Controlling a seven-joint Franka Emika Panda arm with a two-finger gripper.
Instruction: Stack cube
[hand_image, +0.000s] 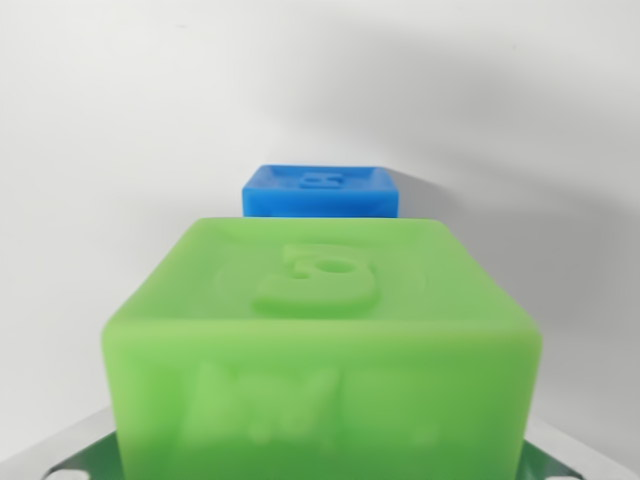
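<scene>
A green cube (320, 330) with a raised figure on its top face fills the lower half of the wrist view, very close to the camera. Grey parts of my gripper (320, 465) show only at the two bottom corners, lying against the cube's left and right sides, so it looks shut on the green cube. The fingertips themselves are hidden behind the cube. Beyond it, a smaller-looking blue cube (320, 190) with an embossed letter rests on the white surface, just past the green cube's far edge and roughly in line with it.
A plain white surface (120, 120) surrounds both cubes and runs up into a white backdrop. A soft shadow falls to the right of the blue cube.
</scene>
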